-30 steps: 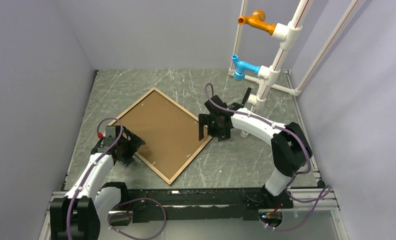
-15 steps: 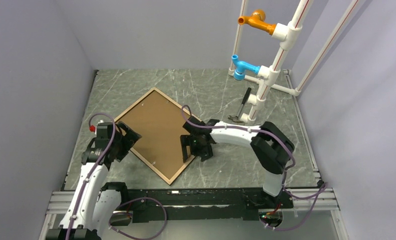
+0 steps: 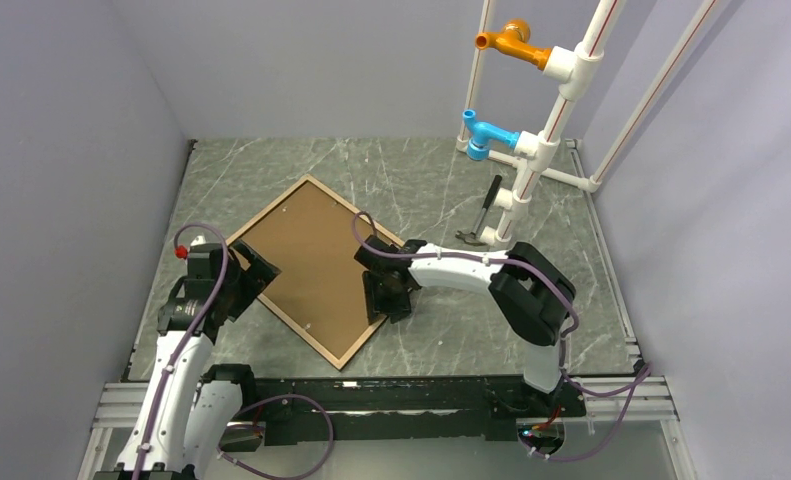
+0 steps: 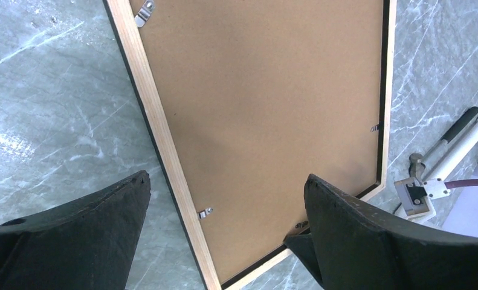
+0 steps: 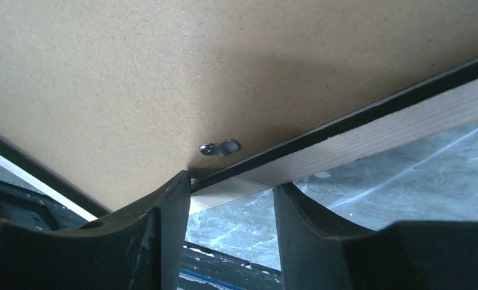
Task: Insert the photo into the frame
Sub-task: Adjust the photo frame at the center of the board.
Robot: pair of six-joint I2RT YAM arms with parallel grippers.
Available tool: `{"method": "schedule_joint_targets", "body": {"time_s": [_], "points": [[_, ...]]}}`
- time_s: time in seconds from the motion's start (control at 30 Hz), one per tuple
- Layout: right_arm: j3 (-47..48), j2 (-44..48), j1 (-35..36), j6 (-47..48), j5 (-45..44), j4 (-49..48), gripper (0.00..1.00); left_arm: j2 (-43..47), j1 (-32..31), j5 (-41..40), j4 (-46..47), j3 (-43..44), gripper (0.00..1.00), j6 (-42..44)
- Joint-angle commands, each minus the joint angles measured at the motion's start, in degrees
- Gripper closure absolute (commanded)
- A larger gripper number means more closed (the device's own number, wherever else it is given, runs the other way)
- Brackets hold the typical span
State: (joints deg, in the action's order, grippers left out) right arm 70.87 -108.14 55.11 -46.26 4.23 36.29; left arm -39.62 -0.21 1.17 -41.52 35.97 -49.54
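The frame (image 3: 271, 209) lies face down on the table, turned like a diamond, with its pale wood rails up. A solid brown backing board (image 3: 311, 255) fills it, under small metal clips. The photo is hidden. My left gripper (image 3: 255, 272) is open and empty above the frame's left rail (image 4: 158, 127); the board (image 4: 266, 90) shows between its fingers. My right gripper (image 3: 383, 300) is at the frame's lower right rail. In the right wrist view its fingers (image 5: 176, 199) stand apart on either side of the rail (image 5: 375, 124), beside a clip (image 5: 220, 147), and grip nothing.
A hammer (image 3: 483, 212) lies by the foot of a white pipe rack (image 3: 541, 140) at the back right, which carries a blue fitting (image 3: 483, 135) and an orange fitting (image 3: 511, 40). Grey walls close in the left, back and right.
My right gripper has moved from the frame's right corner down and left along the lower right rail. My left gripper has risen, staying above the frame's left rail.
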Motion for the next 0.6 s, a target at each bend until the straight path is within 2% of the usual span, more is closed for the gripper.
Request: {"method": "schedule_joint_targets", "body": {"time_s": [0.0,0.03,0.1,0.27,0.37,0.57], "points": [[-1.1,-1.8,0.0,1.1,-7.7,3.5,0.56,0.3,0.0,-1.0,-0.8,3.5,0.01,3.0],[-1.7,-1.5,-0.2,1.1,-8.6,4.0,0.64,0.3,0.0,-1.0,-1.0,3.9,0.01,3.5],[-2.6,-0.9,-0.8,1.6,-9.7,4.2,0.7,0.0,0.0,-1.0,-0.8,4.5,0.01,5.0],[-4.3,0.8,-4.5,3.6,-12.7,6.1,0.94,-2.3,0.0,-2.7,-1.3,6.2,0.01,9.1],[-5.3,2.6,-8.5,5.4,-14.7,7.0,0.98,-4.5,0.0,-3.2,-2.3,7.0,0.01,11.0],[-6.6,6.6,-15.9,10.6,-17.6,8.2,0.98,-7.8,0.0,-3.7,-2.7,7.0,0.01,13.4]]}}
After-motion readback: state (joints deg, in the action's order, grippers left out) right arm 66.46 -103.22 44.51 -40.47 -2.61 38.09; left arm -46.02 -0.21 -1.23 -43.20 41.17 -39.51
